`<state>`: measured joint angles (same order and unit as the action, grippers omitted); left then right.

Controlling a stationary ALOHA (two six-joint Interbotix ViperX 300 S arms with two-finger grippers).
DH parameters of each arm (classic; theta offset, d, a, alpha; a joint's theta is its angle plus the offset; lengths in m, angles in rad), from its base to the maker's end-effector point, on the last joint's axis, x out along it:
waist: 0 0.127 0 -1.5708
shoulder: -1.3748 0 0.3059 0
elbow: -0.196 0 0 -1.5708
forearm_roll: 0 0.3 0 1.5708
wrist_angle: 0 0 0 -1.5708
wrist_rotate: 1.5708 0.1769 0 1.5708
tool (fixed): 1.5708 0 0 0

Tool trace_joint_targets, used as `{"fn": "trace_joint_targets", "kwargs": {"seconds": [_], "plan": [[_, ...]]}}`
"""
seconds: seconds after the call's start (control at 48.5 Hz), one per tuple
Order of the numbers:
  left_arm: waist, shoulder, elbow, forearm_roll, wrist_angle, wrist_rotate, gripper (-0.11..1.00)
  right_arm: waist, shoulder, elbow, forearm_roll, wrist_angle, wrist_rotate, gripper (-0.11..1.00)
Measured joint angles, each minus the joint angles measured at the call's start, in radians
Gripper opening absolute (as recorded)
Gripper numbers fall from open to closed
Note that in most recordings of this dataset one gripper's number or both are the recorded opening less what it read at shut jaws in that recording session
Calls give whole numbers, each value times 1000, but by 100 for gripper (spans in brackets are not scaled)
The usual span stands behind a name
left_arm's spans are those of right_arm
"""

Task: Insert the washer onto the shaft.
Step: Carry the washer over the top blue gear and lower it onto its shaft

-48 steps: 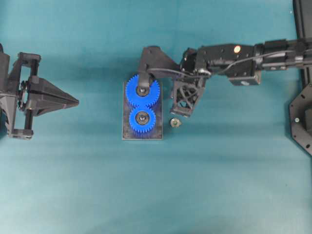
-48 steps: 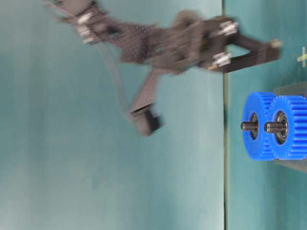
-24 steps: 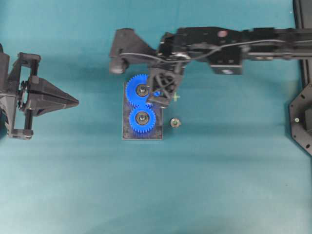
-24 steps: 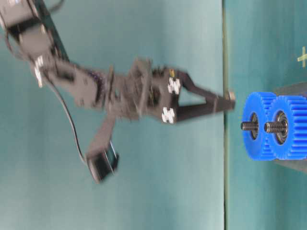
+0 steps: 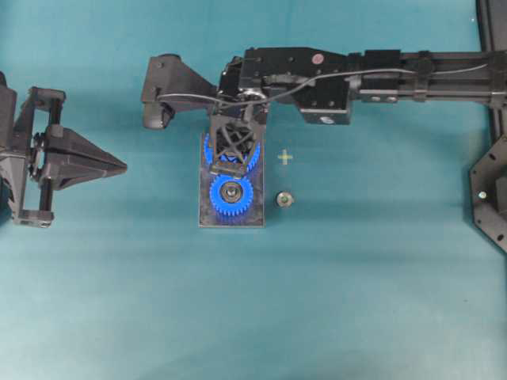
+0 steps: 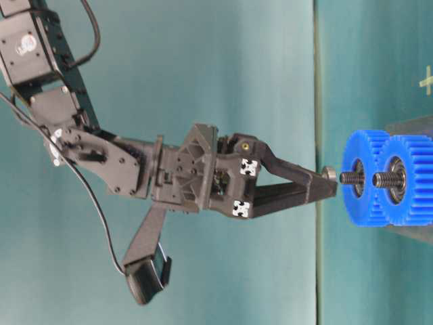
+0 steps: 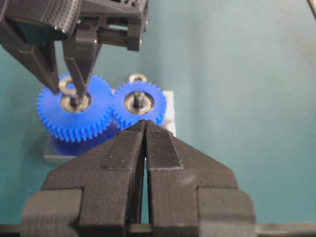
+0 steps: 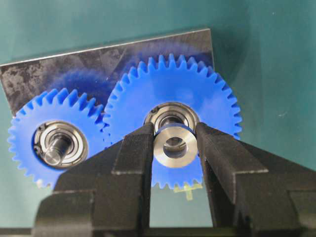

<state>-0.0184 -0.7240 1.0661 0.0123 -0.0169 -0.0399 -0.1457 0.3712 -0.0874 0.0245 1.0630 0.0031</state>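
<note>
The right pincer (image 8: 174,143) is grasping a small silver metal washer ring (image 8: 175,144) between its two black fingers, holding it just above the threaded steel shaft (image 6: 350,178) of the larger blue plastic gear (image 8: 173,98). In the table-level view the washer (image 6: 329,173) is sitting at the fingertips, very near the shaft's end; whether they are touching cannot be told. In the right wrist view the washer's hole is lying slightly off the shaft's centre.

Meshing with that gear is a smaller blue plastic gear (image 8: 57,143) with its own steel shaft (image 8: 55,146), both standing on a dark rectangular metal base plate (image 8: 59,69) around the middle of the teal worktop (image 5: 356,301). The second shaft is standing close beside the right pincer's fingers.

On the worktop, just beside the plate's edge that faces the right arm, a small round metal part (image 5: 283,199) is lying, and a pale yellow cross mark (image 5: 284,157) is showing near it.

The left pincer (image 7: 144,122) is staying clenched with nothing between its fingers, well apart from the plate, near the worktop's left edge.
</note>
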Motion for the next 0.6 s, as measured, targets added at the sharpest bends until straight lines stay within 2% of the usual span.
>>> {"fn": "trace_joint_targets", "kwargs": {"seconds": [0.598], "plan": [[0, 0, 0, 0, 0, 0, 0, 2, 20, -12, 0, 28, -6, 30]]}}
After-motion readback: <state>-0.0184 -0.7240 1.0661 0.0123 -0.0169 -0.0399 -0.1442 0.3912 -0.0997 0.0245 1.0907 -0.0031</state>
